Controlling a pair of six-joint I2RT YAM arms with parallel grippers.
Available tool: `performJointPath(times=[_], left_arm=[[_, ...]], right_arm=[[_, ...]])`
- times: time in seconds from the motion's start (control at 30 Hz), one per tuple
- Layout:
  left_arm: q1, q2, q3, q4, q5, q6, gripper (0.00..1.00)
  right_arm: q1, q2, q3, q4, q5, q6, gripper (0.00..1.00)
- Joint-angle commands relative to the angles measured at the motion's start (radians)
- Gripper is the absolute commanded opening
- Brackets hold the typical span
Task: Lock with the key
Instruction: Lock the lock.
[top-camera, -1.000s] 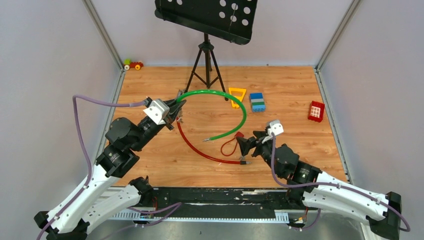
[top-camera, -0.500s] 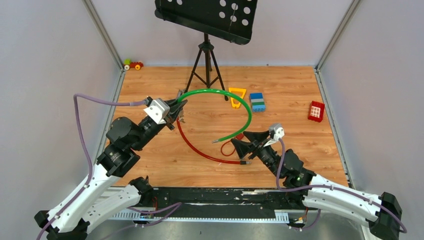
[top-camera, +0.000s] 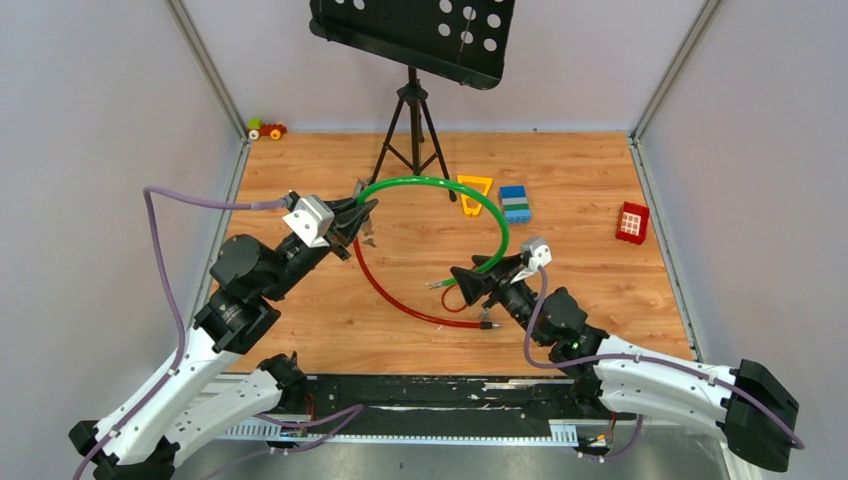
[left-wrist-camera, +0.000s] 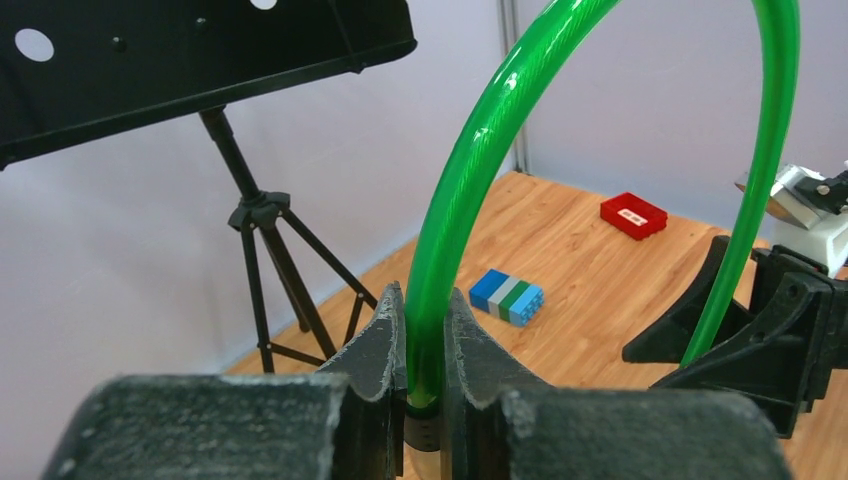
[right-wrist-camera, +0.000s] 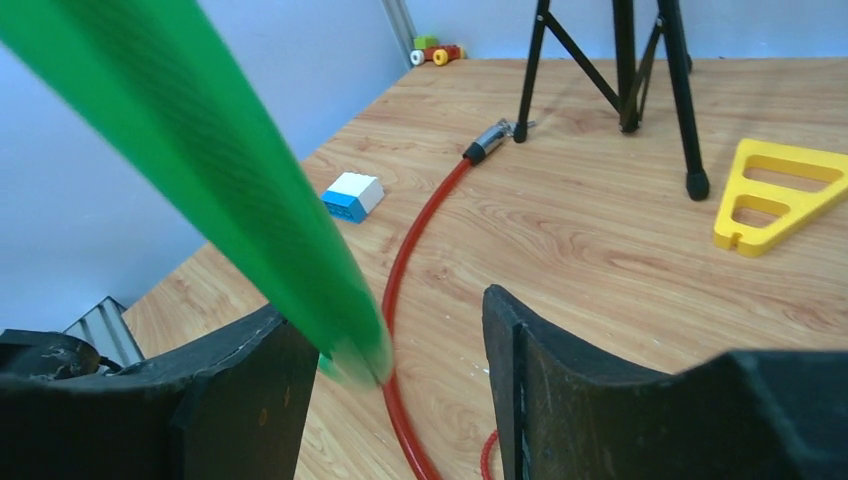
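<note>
My left gripper (top-camera: 358, 212) (left-wrist-camera: 425, 330) is shut on one end of a green cable (top-camera: 440, 182) (left-wrist-camera: 470, 170), just above that end's dark plug. The cable arches up and over to the right. Its free end (right-wrist-camera: 350, 350) hangs between the fingers of my open right gripper (top-camera: 468, 272) (right-wrist-camera: 388, 305), close to the left finger (right-wrist-camera: 240, 390). A red cable (top-camera: 390, 295) (right-wrist-camera: 425, 220) curves across the table below. A tiny silvery piece, apparently the key (top-camera: 370, 240) (right-wrist-camera: 518, 126), hangs below my left gripper. The lock is on the green cable's held end.
A black music stand's tripod (top-camera: 411, 120) stands at the back. A yellow triangle (top-camera: 473, 190), a blue-green block (top-camera: 515, 203) and a red brick (top-camera: 632, 221) lie to the right. A toy car (top-camera: 266, 129) sits in the far left corner. A blue-white block (right-wrist-camera: 352, 195) lies left.
My right gripper has moved left and forward, taking the green cable's free end between its fingers, which have narrowed a little. The green arch has bent tighter. The left gripper has stayed put.
</note>
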Motion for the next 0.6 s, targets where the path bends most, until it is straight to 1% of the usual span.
performJointPath(times=[0.0,0.03,0.07,0.2,0.23,0.27,0.33,0.4,0.5,0.57], left_arm=[[0.001,-0.010,0.033,0.115,0.010,-0.044,0.00],[0.001,-0.010,0.033,0.115,0.011,-0.044,0.00],[0.001,-0.013,0.032,0.114,0.011,-0.042,0.00],[0.001,-0.016,0.027,0.113,0.005,-0.038,0.00],[0.001,-0.017,0.027,0.114,0.003,-0.038,0.00],[0.001,-0.017,0.026,0.114,0.000,-0.037,0.00],[0.001,-0.019,0.021,0.121,-0.002,-0.047,0.00],[0.001,-0.020,0.013,0.149,0.003,-0.096,0.00],[0.002,-0.016,-0.008,0.227,0.140,-0.153,0.00],[0.001,-0.021,-0.051,0.333,0.238,-0.203,0.00]], right_arm=[[-0.004,0.035,0.056,0.142,-0.053,0.017,0.57],[-0.004,0.037,0.057,0.142,-0.052,0.018,0.54],[-0.004,0.038,0.059,0.141,-0.049,0.017,0.48],[-0.004,0.014,0.061,0.108,-0.013,0.033,0.16],[-0.004,0.003,0.065,0.090,0.000,0.038,0.09],[-0.004,-0.013,0.069,0.071,0.012,0.042,0.05],[-0.004,-0.039,0.085,0.032,0.035,0.050,0.00],[-0.004,-0.064,0.113,0.011,0.031,0.033,0.00],[-0.004,-0.090,0.198,-0.042,0.011,-0.028,0.00],[-0.004,-0.099,0.287,-0.073,-0.021,-0.060,0.00]])
